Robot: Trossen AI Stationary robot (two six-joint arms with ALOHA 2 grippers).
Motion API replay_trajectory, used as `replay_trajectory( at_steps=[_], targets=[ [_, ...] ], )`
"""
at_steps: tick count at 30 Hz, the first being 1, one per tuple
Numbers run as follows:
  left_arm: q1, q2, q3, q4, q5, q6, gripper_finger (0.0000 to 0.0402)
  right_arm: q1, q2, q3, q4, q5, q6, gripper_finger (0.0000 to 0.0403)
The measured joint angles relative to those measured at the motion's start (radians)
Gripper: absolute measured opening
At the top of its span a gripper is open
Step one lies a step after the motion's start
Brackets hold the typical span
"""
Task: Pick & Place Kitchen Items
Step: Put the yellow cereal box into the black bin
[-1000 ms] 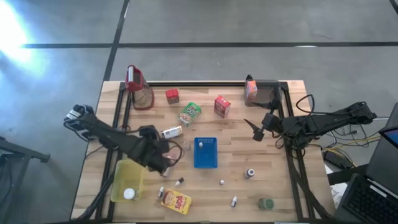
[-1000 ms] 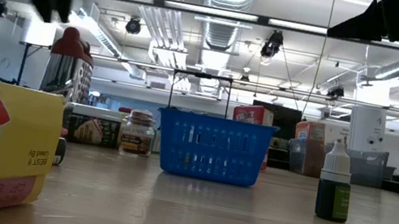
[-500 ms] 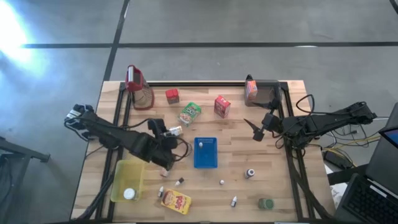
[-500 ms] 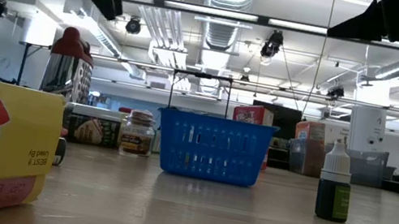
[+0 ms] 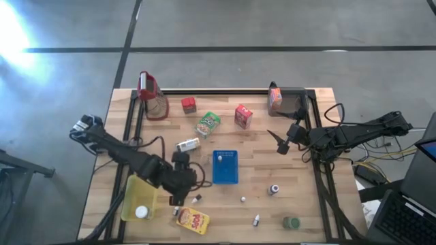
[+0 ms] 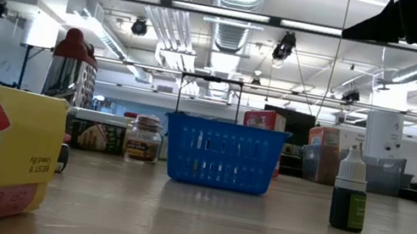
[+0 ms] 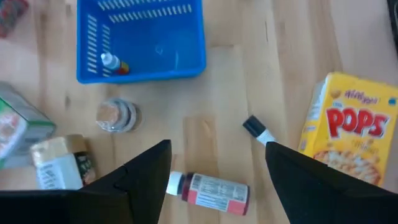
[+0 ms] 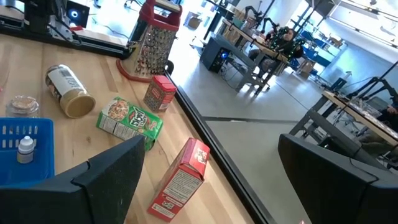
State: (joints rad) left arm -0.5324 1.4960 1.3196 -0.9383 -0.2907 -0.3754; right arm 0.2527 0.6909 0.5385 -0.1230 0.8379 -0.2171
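My left gripper [image 5: 180, 192] hangs open over the table's near left, pointing steeply down, nothing between its fingers [image 7: 217, 149]. Below it lie a red-labelled bottle [image 7: 211, 186], a black-capped little bottle [image 7: 256, 129] and a small corked glass jar [image 7: 115, 115]. The yellow Pops box [image 5: 193, 220] lies flat beside them. The blue basket [image 5: 225, 167] holds one white-capped bottle [image 7: 112, 61]. My right gripper [image 5: 279, 143] waits open above the table's right half, and its wrist view [image 8: 211, 143] shows nothing between the fingers.
A lying jar [image 5: 187, 144], green carton [image 5: 208, 124], red carton [image 5: 243, 116], red tin [image 5: 189, 105], grater [image 5: 153, 95] and orange carton [image 5: 274, 97] lie farther back. A yellow bin [image 5: 139, 194] sits near left. Small bottles [image 5: 274, 189] and a green lid [image 5: 291, 222] lie near right.
My left gripper has swung a little toward the table's right and near edges, from beside the yellow bin to over the small bottles, and has tipped and rolled as it went. Its fingers have stayed open. No object has moved.
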Motion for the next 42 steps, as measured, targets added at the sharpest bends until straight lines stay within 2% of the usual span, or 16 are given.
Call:
replay_trajectory(
  at_steps=[5,10,14,24,27,34,42],
  targets=[
    [-0.074,0.000,-0.009,0.003,-0.097,0.043,0.0265,0.000,0.000,0.000,0.000,0.000,0.000,0.0364],
    [-0.144,0.015,-0.014,0.021,-0.123,0.025,0.0265,0.000,0.000,0.000,0.000,0.000,0.001,0.0364],
    [-0.187,0.034,-0.015,-0.008,-0.123,-0.049,0.0265,0.000,0.000,0.000,0.000,0.000,0.004,0.0364],
    [-0.226,0.101,-0.015,-0.004,-0.079,-0.172,0.0265,0.000,0.000,0.000,0.000,0.000,0.001,0.0364],
    [-0.225,0.119,-0.015,0.013,-0.056,-0.167,0.0266,0.000,0.000,0.000,0.000,0.000,0.001,0.0364],
    [-0.230,0.175,0.012,0.184,0.045,-0.097,0.0264,0.000,0.000,0.000,0.000,0.000,0.004,0.0364],
    [-0.231,0.222,0.079,0.129,0.048,-0.094,0.0263,0.000,0.000,0.000,0.000,0.000,0.003,0.0364]
  ],
)
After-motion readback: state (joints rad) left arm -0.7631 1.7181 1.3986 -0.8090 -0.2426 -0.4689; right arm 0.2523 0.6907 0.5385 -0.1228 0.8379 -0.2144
